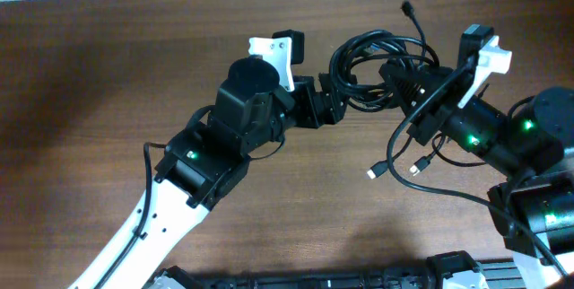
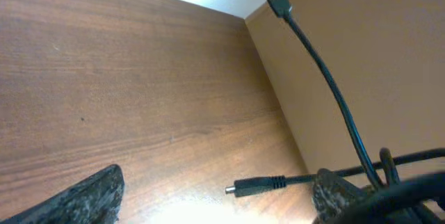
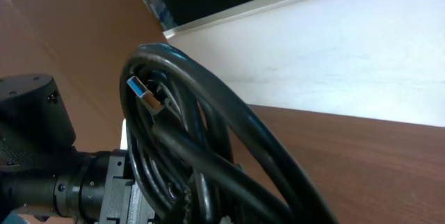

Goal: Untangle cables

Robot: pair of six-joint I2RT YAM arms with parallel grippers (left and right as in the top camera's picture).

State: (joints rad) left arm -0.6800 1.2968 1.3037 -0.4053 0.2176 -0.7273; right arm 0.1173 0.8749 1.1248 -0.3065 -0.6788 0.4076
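Black cables [image 1: 375, 54] are held coiled above the worktop [image 1: 134, 56]; right tool [image 1: 400, 81] is pinching the coil, left tool [image 2: 215, 200] is hovering spread beside it.

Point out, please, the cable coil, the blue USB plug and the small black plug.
cable coil [image 3: 177, 144]: right wrist view, middle strand.
blue USB plug [image 3: 141, 93]: right wrist view, metal shell.
small black plug [image 2: 261, 182]: left wrist view, moulded body.

The table [image 1: 108, 74] in front of me is dark brown wood grain. The black cables [image 1: 381, 56] bunch near its far edge. One small plug [image 2: 235, 190] hangs above the wood.
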